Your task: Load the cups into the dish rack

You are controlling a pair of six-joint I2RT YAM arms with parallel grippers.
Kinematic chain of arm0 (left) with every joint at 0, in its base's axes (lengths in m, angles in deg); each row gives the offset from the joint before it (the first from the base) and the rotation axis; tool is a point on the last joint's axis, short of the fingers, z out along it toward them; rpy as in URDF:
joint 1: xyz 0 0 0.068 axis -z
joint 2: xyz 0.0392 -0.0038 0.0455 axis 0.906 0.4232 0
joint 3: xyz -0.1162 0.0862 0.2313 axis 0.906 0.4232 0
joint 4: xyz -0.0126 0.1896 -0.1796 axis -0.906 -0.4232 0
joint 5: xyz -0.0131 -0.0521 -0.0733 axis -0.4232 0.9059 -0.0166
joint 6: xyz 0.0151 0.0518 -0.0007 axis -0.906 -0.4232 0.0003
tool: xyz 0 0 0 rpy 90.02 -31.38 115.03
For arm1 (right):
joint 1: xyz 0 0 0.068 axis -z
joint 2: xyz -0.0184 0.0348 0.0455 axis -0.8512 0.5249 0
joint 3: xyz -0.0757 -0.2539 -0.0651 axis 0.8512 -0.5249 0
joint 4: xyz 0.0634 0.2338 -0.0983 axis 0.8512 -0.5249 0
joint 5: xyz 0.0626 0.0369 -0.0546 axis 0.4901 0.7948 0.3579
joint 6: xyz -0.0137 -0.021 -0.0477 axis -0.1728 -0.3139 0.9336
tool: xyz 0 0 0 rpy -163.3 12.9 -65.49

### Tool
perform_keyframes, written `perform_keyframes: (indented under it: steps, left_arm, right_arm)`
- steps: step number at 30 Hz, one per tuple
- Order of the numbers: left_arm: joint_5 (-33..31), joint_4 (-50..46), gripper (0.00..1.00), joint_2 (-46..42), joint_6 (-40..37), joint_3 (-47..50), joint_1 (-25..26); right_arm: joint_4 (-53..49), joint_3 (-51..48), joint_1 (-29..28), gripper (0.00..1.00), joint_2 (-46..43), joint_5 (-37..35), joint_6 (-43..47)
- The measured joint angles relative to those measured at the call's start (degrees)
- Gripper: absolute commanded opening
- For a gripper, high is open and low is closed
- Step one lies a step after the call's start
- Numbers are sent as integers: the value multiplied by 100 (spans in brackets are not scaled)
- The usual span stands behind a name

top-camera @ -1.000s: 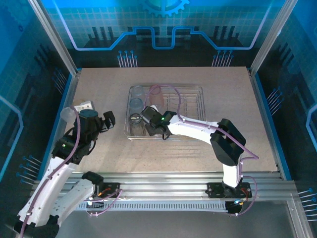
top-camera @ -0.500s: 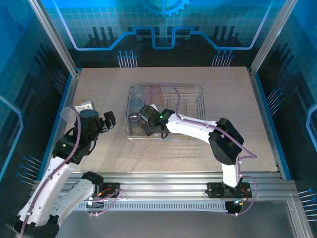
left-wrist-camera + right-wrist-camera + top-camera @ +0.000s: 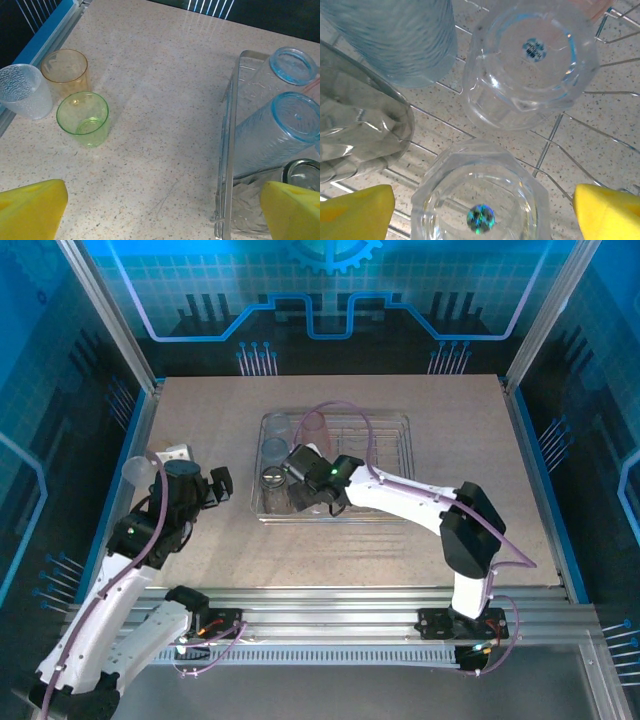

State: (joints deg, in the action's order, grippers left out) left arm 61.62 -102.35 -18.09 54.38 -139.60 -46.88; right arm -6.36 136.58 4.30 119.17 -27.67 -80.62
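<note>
Hanging over the table (image 3: 165,100), my left claw (image 3: 162,197) was wide open and empty, with three loose cups (image 3: 83,117) at ten o'clock and the dish rack (image 3: 226,150) at three o'clock. My right claw (image 3: 482,195) gaped inside that rack, not touching the clear cup (image 3: 470,170) between its fingers.

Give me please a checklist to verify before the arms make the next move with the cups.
1. Right gripper open: ok, its fingers stand wide on both sides of the clear cup.
2. That cup free of the fingers and resting in the rack: ok.
3. Left gripper open and empty: ok.
4. Green cup, amber cup and frosted cup upright on the table: ok.
5. Gap between the green and amber cups enough for a finger: cannot tell.
6. Free room in the rack: ok, its right part is bare.
</note>
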Motion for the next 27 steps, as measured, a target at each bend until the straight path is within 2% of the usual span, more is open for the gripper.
perform_keyframes:
  steps: [7, 12, 16, 21, 27]
  left_arm:
    - [-201, -92, 100, 227, -240, -308, -98]
    - [-428, -280, 100, 634, -503, -728, -332]
    - [-435, -433, 99, 1130, -662, -1040, -750]
    - [-284, -560, 99, 1884, -828, -1388, -1432]
    - [-144, -662, 97, 3241, -909, -2037, -2170]
  right_arm:
    - [-164, 0, 24, 92, -450, -15, 136]
    - [-175, -35, 120, 92, -1106, -59, 321]
    - [-31, -380, 339, 91, -1845, -116, 511]
    - [382, -1290, 706, 91, -2955, -162, 815]
    - [754, -2267, 1377, 91, -4076, 52, 1021]
